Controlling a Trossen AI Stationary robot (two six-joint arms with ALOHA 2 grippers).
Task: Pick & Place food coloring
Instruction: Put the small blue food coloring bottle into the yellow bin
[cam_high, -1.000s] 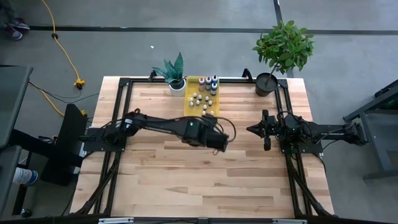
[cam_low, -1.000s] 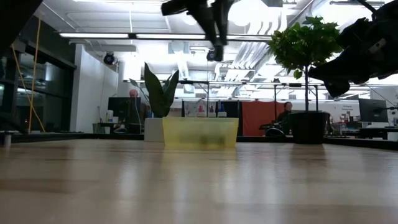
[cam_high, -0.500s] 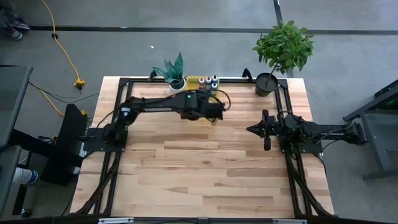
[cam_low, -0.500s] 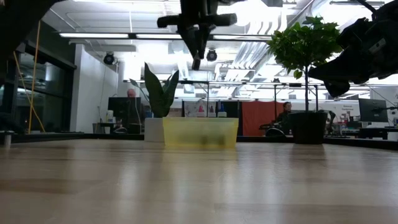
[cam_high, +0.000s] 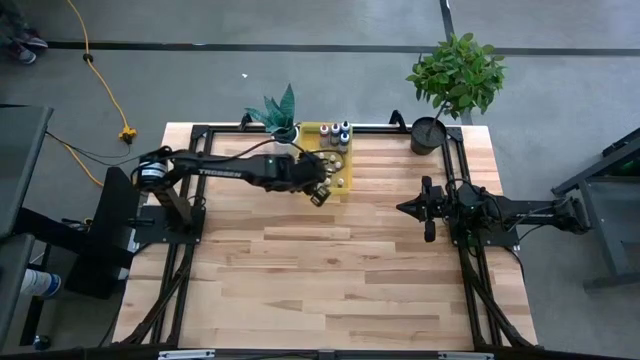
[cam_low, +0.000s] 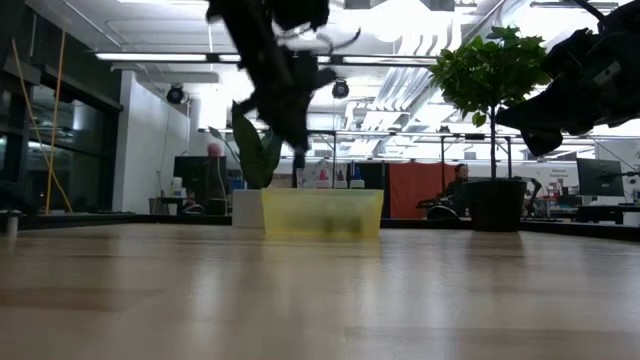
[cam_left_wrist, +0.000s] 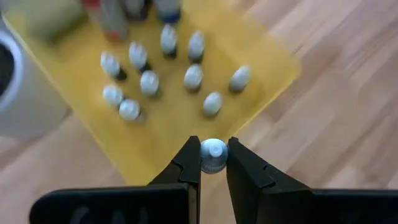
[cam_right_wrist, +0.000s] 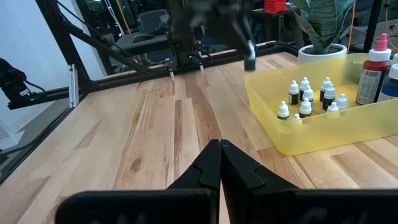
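Left tool (cam_low: 297, 150) hanging above yellow tray (cam_low: 322, 212), leafy plant (cam_low: 492, 75) in dark pot, wooden table (cam_low: 320, 295)

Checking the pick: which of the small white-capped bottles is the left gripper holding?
The bottle pinched between the left gripper fingers, above the near edge of the yellow tray. The other small bottles stand free inside the tray, none touched.

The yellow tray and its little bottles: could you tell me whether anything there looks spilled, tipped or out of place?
Nothing stands out: the bottles stand upright in the yellow tray, and the left gripper holds one bottle.
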